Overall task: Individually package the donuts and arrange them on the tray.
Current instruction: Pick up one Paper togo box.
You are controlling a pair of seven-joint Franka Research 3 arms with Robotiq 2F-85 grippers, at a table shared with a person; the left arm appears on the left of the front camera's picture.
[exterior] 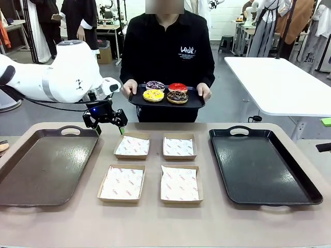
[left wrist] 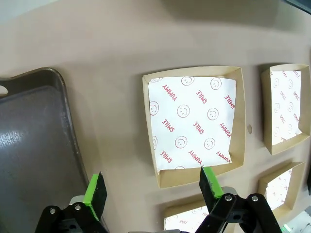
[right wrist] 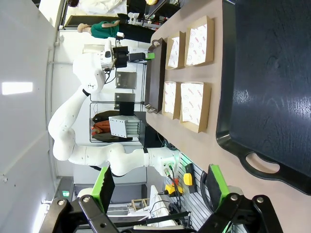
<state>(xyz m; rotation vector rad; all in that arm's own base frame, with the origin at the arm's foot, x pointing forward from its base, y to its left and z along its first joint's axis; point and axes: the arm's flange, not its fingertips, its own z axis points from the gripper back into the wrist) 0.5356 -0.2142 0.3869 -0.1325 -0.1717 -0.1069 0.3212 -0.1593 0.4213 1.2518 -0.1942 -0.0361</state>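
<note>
My left gripper (exterior: 110,129) hangs released just behind the far-left corner of the boxes (exterior: 132,146). My right gripper (right wrist: 160,187) is released too, well right of the boxes, past the black tray (exterior: 264,165). All four donuts (exterior: 177,96) sit beyond the boxes on a small tray (exterior: 164,105) that a person (exterior: 168,46) holds.

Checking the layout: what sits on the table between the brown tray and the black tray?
In the front view, four open paper-lined cardboard boxes lie in two rows of two between the brown tray and the black tray.
</note>
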